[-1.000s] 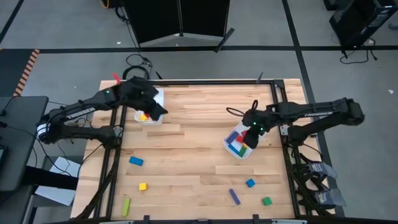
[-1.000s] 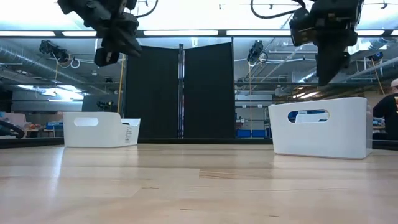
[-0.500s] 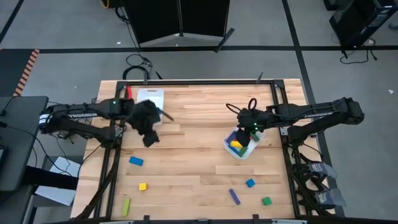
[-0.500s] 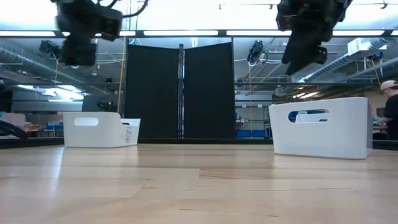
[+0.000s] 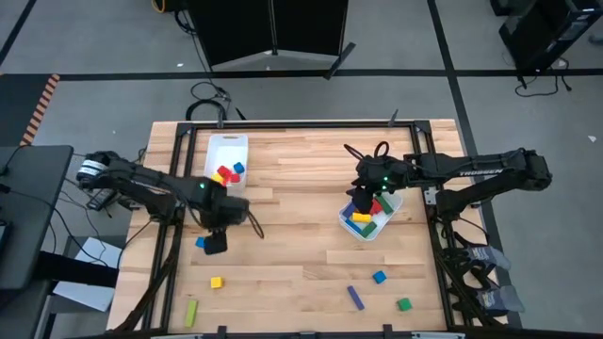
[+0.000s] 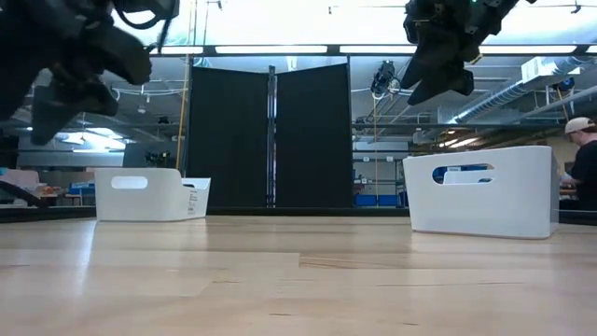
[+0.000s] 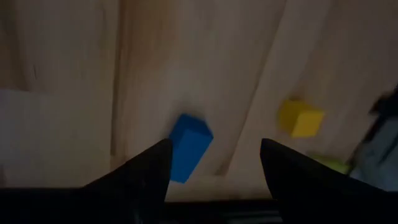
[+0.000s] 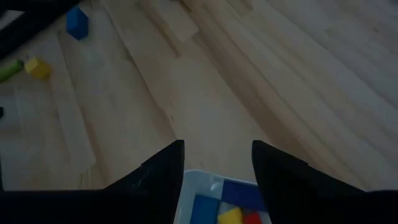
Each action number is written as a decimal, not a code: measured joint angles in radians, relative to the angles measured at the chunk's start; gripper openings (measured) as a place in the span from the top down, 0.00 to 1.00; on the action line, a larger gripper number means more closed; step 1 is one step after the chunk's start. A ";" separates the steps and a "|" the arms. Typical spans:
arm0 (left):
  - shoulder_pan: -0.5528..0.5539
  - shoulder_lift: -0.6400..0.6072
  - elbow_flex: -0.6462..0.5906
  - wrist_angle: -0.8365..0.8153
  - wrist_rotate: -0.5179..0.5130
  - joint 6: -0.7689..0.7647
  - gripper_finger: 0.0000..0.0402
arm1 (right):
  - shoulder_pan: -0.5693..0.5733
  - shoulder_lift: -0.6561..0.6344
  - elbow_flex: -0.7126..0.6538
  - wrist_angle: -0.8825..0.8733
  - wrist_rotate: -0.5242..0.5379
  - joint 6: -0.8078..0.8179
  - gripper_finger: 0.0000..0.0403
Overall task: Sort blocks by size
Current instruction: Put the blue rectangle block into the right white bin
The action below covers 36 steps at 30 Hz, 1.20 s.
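Observation:
My left gripper (image 5: 215, 242) is open and empty, low over the table's near-left part. A blue bar (image 5: 202, 243) lies flat on the wood just beside it. In the left wrist view the blue bar (image 7: 188, 147) shows between my open fingers (image 7: 214, 168), apart from both. My right gripper (image 5: 363, 199) is open and empty above the far-left corner of the right white bin (image 5: 347, 222), which holds blue, yellow, red and green blocks. The left white bin (image 5: 226, 143) holds red, yellow and blue cubes.
Loose blocks lie near the table's front edge: a yellow cube (image 5: 217, 282), a green bar (image 5: 191, 313), a purple bar (image 5: 355, 298), a blue cube (image 5: 379, 277) and a green cube (image 5: 404, 304). A person (image 6: 583, 159) stands beyond the table at the right.
My left gripper has swung from over the left bin toward the table's near edge and stands over the blue bar. My right gripper has gone a little toward the table's left above the right bin and has tipped from pointing down to slanting.

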State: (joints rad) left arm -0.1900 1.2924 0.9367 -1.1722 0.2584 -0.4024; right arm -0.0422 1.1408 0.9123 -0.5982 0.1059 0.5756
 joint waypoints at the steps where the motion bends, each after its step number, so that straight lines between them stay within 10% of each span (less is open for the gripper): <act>1: -0.012 0.016 0.000 -0.006 -0.004 0.008 0.37 | 0.000 0.000 0.000 0.004 0.000 0.001 0.51; 15: -0.096 0.228 -0.092 0.000 0.049 0.081 0.37 | 0.000 0.000 0.000 0.039 -0.001 0.006 0.52; 36: -0.114 0.227 -0.279 0.238 0.019 0.029 0.42 | 0.001 0.000 0.000 0.045 -0.002 0.008 0.54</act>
State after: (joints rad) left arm -0.3045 1.5192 0.6579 -0.9343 0.2778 -0.3731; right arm -0.0410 1.1412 0.9127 -0.5529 0.1036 0.5835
